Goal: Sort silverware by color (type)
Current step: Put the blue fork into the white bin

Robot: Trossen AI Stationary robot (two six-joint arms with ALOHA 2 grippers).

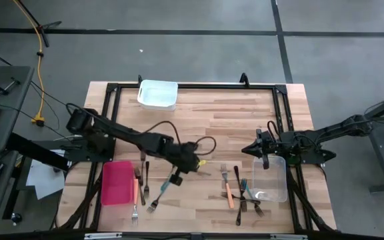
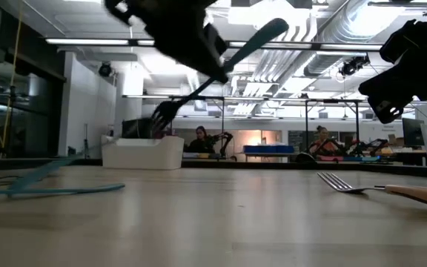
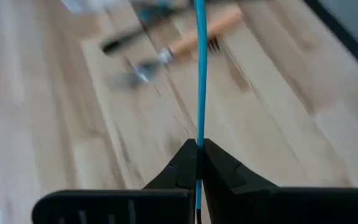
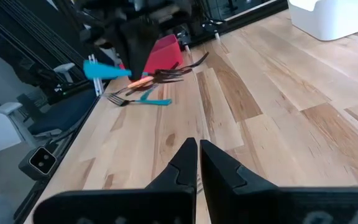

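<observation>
You're midway: the left gripper (image 1: pixel 177 177) pinches a teal fork (image 1: pixel 161 195) over the middle of the table, the right gripper (image 1: pixel 265 159) waits closed and empty, and a mixed pile (image 1: pixel 242 193) remains far from the red tray.

The left arm reaches out over the middle of the table, its claw (image 1: pixel 177 177) pinched tight and raised clear of the surface. The right arm waits at the right edge, its claw (image 1: pixel 265 160) closed with the fingertips (image 4: pixel 199 149) pressed together.
</observation>
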